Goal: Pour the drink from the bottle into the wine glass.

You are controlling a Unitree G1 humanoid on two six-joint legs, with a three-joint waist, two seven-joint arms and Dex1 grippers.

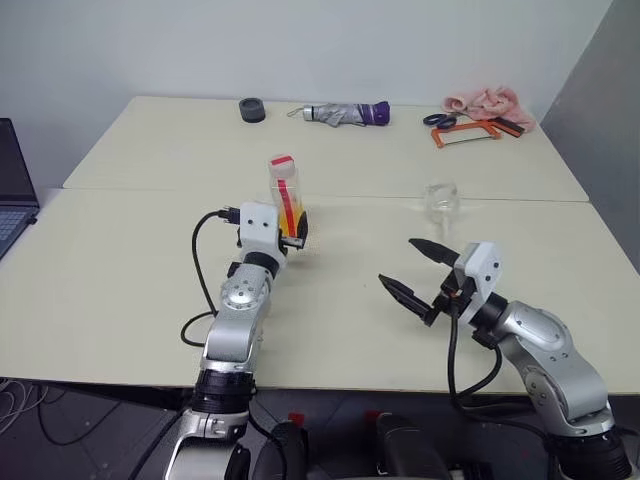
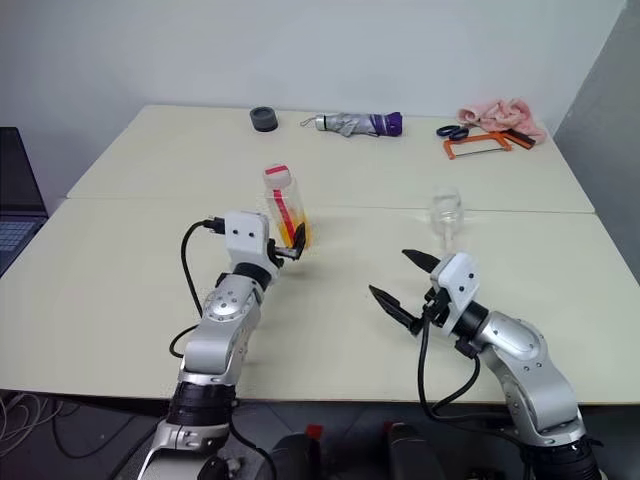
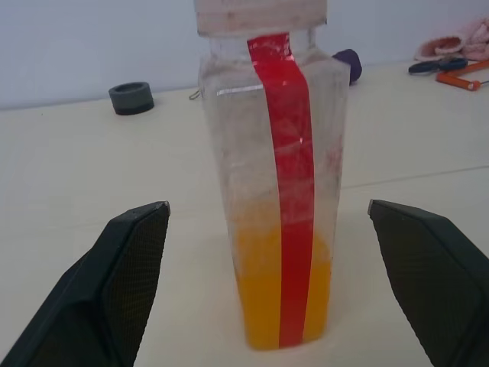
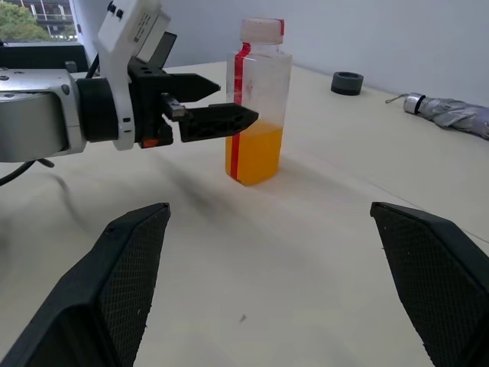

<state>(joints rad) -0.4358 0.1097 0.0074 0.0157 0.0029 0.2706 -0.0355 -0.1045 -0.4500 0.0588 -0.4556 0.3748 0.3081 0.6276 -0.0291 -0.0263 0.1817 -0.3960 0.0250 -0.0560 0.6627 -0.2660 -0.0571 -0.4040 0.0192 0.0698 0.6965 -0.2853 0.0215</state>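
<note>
— Left wrist view: our left gripper [image 3: 267, 283] is spread wide around the upright bottle [image 3: 273, 191], nothing gripped.
— Agreed; cap on, drink [image 3: 263, 287] unpoured, wine glass [image 1: 440, 203] empty beyond our open, empty right gripper [image 1: 407, 268].

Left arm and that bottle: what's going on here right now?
The left tool is open, its fingers either side of the bottle without closing on it. The bottle stands upright on the table, cap on, with the drink filling its lower part. The wine glass stands untouched further right. The right tool is open over the table, holding nothing.
</note>
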